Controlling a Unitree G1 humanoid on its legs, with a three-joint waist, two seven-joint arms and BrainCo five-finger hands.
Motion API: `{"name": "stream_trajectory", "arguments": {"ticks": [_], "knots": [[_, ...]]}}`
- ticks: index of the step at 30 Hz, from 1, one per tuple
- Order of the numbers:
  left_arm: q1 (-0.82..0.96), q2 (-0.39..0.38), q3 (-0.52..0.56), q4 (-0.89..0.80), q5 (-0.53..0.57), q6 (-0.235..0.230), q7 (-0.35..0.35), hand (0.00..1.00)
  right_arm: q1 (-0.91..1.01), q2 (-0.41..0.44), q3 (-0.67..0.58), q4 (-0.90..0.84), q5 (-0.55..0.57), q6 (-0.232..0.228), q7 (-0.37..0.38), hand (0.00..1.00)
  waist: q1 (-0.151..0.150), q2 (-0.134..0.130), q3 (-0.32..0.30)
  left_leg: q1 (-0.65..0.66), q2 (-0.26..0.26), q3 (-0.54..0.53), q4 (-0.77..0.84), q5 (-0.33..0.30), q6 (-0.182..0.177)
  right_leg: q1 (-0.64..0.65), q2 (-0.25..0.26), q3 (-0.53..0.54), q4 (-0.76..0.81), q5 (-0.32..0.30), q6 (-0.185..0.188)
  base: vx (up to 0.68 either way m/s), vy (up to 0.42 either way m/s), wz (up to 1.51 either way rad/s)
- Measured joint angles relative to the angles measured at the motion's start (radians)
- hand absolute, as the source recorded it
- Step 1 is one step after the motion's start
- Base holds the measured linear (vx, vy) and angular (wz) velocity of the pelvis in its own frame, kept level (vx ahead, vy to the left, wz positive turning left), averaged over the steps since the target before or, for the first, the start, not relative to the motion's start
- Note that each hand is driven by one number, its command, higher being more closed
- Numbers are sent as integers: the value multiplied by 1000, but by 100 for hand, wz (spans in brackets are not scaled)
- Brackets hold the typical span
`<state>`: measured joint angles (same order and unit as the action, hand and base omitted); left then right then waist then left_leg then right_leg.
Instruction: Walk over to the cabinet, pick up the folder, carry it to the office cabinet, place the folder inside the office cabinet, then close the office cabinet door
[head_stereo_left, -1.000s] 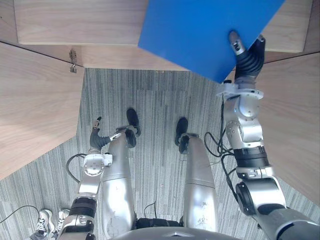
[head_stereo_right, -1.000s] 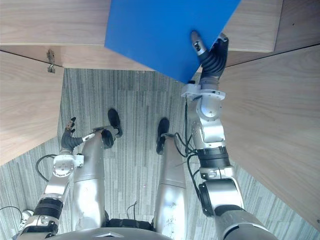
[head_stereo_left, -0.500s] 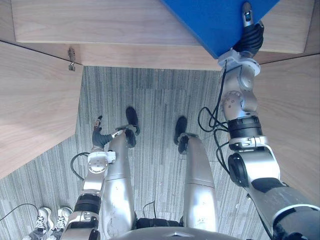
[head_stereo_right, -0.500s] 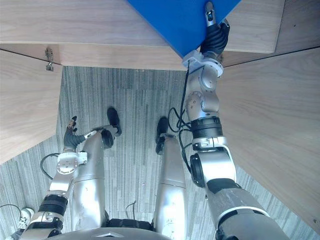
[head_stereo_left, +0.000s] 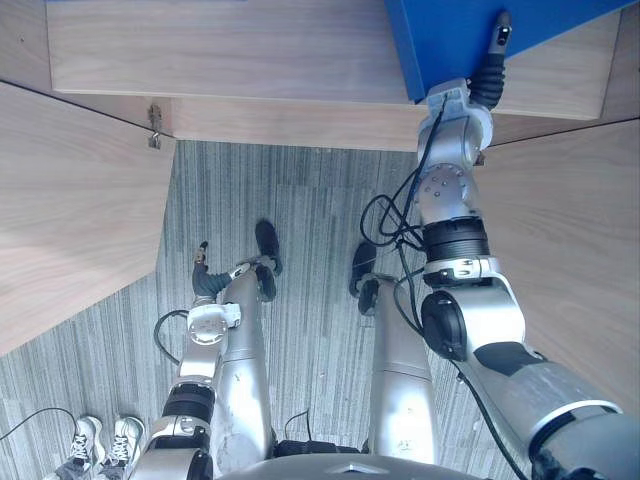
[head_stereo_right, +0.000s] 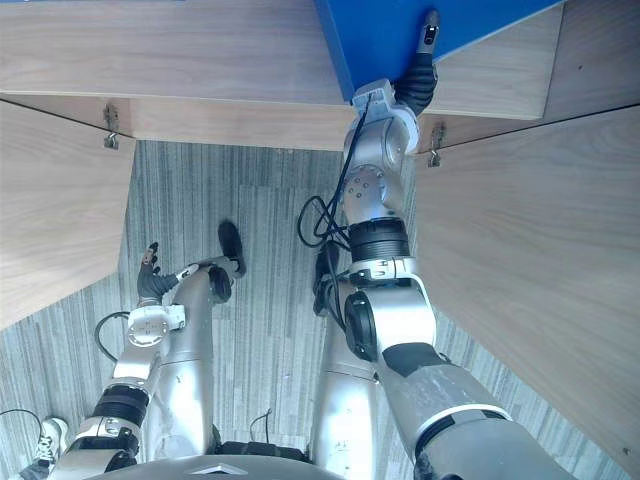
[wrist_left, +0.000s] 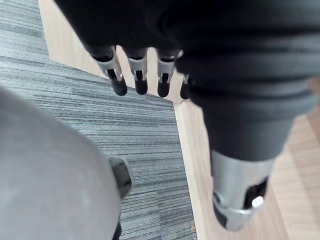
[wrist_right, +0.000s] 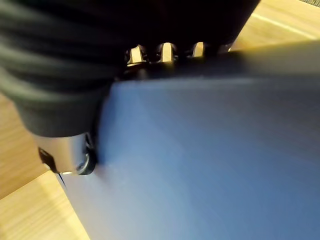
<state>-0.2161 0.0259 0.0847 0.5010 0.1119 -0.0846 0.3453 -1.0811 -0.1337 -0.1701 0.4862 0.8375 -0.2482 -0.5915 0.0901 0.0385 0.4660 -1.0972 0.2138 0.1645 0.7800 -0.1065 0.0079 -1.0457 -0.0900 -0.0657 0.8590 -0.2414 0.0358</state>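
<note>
Folder (head_stereo_left: 470, 35): a flat blue folder, held up at the far end of my reach, above the pale wooden shelf (head_stereo_left: 250, 50) of the office cabinet. Whether its lower edge touches the wood, I cannot tell.

Right hand (head_stereo_left: 490, 75): clamped on the folder's near corner. My thumb (wrist_right: 67, 157) lies flat on the blue face that I see, and my fingers (wrist_right: 165, 50) are curled round the edge onto the other face.

Left hand (head_stereo_left: 203, 275): hangs low at my side, well apart from the cabinet. Its fingers (wrist_left: 137, 80) are relaxed and nearly straight, with the thumb apart from them, and it holds nothing.

Surroundings: two wooden doors stand swung open. The left door (head_stereo_left: 70, 200) and the right door (head_stereo_left: 580, 220) flank a strip of grey striped carpet (head_stereo_left: 300, 190). A metal hinge (head_stereo_left: 155, 125) sits at the inner corner of the left door, and a second hinge (head_stereo_right: 435, 145) is just beside my right wrist. My right arm runs up close along the edge of the right door. A person's shoes (head_stereo_left: 100, 440) stand on the carpet behind me on my left.
</note>
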Motion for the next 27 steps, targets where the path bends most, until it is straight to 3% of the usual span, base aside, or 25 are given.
{"name": "stream_trajectory", "arguments": {"ticks": [17,24,27], "knots": [[-2,-34,-10,2,0,14,20,0,9,5,47,7,-23,36,40,0,13,14,-8,18,4,-4,-33,23,-14,6,9,-6,-7,6,-17,-8,-19,1],[-3,-34,-35,28,0,21,20,0,14,3,59,49,-113,83,50,0,11,14,-9,65,3,7,-75,38,-9,50,10,-6,-51,25,-14,0,0,0],[-3,-33,-48,30,0,22,20,0,17,-5,105,49,-224,127,66,0,-1,15,-9,78,2,13,-104,51,-7,63,12,-8,-84,42,-13,-3,-4,-1]]}}
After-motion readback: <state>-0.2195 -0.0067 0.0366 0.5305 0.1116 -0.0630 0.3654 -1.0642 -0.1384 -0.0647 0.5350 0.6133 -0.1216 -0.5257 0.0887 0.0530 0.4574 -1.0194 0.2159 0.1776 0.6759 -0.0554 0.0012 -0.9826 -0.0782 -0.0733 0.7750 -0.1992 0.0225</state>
